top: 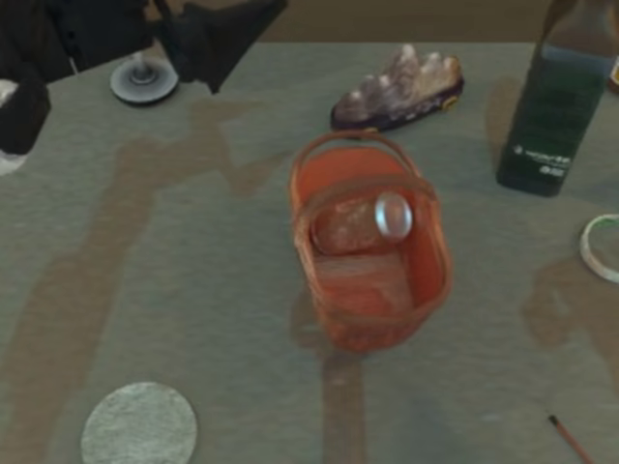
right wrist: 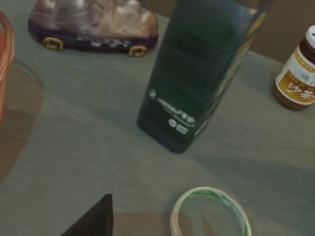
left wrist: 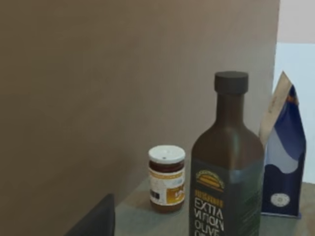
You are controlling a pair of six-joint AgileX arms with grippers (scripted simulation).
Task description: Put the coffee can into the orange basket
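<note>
The coffee can (top: 346,224) lies on its side inside the orange basket (top: 437,282) at the table's middle, its silvery end (top: 393,215) toward the right under the arched handle. No gripper touches it. My left gripper (top: 249,48) hovers open at the far left of the table, well away from the basket; the left wrist view shows only one dark finger (left wrist: 96,221). My right arm is outside the top view; one dark finger (right wrist: 96,219) shows in the right wrist view, far off the picture's middle, with nothing held.
A tall dark green bottle (top: 551,106) stands at the far right, a tape ring (top: 604,246) in front of it. A rock-like ornament (top: 397,89) sits behind the basket. A grey disc (top: 138,423), a small round stand (top: 143,79), a red pencil (top: 571,440) and a jar (right wrist: 295,73) are around.
</note>
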